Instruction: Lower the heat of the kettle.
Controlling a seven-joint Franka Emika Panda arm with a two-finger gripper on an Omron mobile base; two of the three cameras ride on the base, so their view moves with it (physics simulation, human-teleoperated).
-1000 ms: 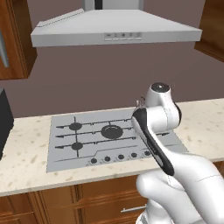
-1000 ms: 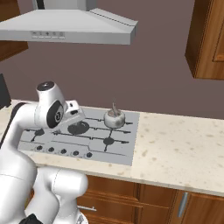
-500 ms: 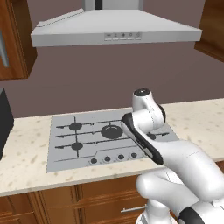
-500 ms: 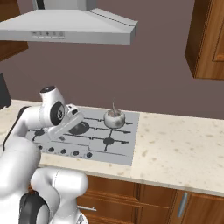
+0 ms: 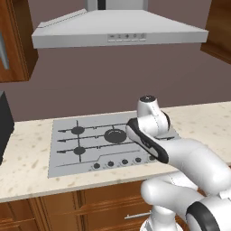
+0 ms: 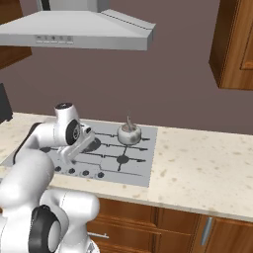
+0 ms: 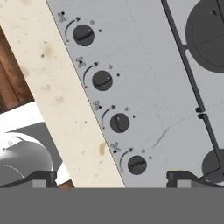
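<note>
The kettle [image 6: 129,133], small, squat and silver with a thin wire handle, sits on the back right burner of the grey stove [image 6: 140,171]; in the left base view my arm hides it. My gripper [image 7: 111,179] hangs open above the stove's front strip, its dark fingertips [image 7: 41,178] wide apart with nothing between them. A row of black knobs runs below the hand in the hand view, the nearest knob [image 7: 137,165] just ahead of the tips. The same knob row [image 6: 79,172] lies along the stove's front, under my hand [image 6: 74,149].
A speckled beige counter [image 6: 207,168] surrounds the stove, with wooden cabinet fronts [image 5: 103,198] beneath. A grey range hood [image 5: 119,31] hangs overhead. A dark appliance [image 5: 4,124] stands at the counter's far left. Burner grates [image 5: 83,140] cover the stove top.
My arm has swung down and toward the middle of the stove's front, bringing the hand lower over the knob row. The kettle has not moved.
</note>
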